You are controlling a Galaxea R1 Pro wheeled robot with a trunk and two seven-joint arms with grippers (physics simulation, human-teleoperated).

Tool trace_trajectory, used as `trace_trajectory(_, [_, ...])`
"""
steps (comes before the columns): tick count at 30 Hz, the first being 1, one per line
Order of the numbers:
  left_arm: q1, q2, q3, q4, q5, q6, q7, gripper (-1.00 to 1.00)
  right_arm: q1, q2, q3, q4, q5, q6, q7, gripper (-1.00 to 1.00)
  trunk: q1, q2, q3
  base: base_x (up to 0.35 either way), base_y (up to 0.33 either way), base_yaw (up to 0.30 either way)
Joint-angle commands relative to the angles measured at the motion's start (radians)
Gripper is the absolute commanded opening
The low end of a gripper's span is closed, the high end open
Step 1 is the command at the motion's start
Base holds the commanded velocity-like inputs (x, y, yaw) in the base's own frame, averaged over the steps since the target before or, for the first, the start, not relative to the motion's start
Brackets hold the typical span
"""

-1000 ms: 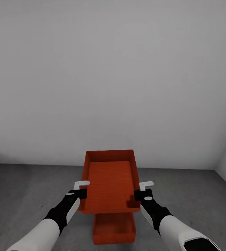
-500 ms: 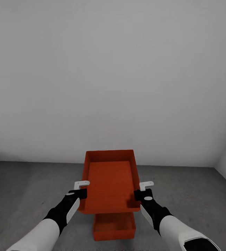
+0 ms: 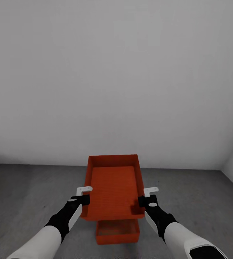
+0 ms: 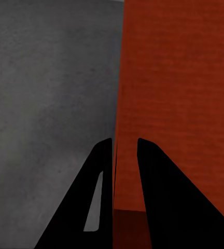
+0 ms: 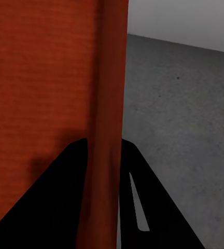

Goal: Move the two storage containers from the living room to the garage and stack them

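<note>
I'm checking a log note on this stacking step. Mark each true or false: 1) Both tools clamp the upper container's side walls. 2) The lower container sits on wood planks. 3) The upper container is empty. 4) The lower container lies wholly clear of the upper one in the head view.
1) True: the left tool and right tool each straddle a wall of the upper container.
2) False: the lower container sits on the grey concrete floor.
3) True.
4) False: the upper container overlaps its far part.
</note>
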Motion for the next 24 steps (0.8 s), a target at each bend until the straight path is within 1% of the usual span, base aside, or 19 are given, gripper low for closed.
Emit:
trace_trajectory(1, [-0.001, 0.002, 0.003, -0.027, -0.008, -0.042, 0.015, -1.0, 0.0, -0.003, -0.017, 0.003, 0.002, 0.003, -0.055, -1.0, 0.0, -0.001, -0.003, 0.0, 0.0, 0.0])
trace_trajectory(24, [-0.001, 0.002, 0.003, -0.027, -0.008, -0.042, 0.015, -1.0, 0.0, -0.003, -0.017, 0.003, 0.002, 0.002, -0.054, -1.0, 0.0, -0.001, -0.04, 0.0, 0.0, 0.0])
